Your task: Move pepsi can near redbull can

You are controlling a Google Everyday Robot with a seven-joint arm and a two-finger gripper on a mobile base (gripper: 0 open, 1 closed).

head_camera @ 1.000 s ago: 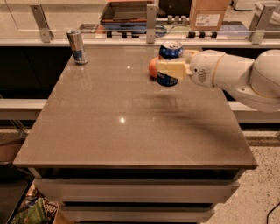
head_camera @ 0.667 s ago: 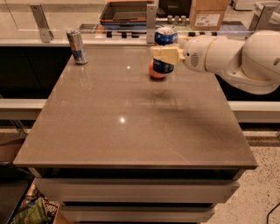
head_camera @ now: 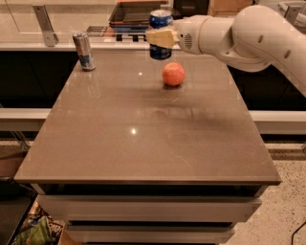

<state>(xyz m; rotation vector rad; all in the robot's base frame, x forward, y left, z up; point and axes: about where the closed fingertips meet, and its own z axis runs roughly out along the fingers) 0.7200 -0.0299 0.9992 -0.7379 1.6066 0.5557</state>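
One gripper [head_camera: 158,37] sits at the end of a big white arm [head_camera: 248,33] that reaches in from the right side of the view. Its two tan fingers are closed tight on the pepsi can [head_camera: 160,20] and squeeze it around the middle. The can stands upright in the grip. Its silver top shows above the fingers and its blue bottom shows below them. It looks lifted up off the table [head_camera: 143,143], over the far part of the top.

Just below the gripper and a little to the right of it, a round orange fruit [head_camera: 173,74] rests on the table. It is near the can but does not touch it.

Far off to the left of the gripper, the redbull can [head_camera: 84,51] stands upright by the far left corner of the table. It is slim, silver and blue. The two cans are well apart.

Behind the gripper, past the table, a dark tray [head_camera: 129,14] lies on a long counter [head_camera: 24,38].
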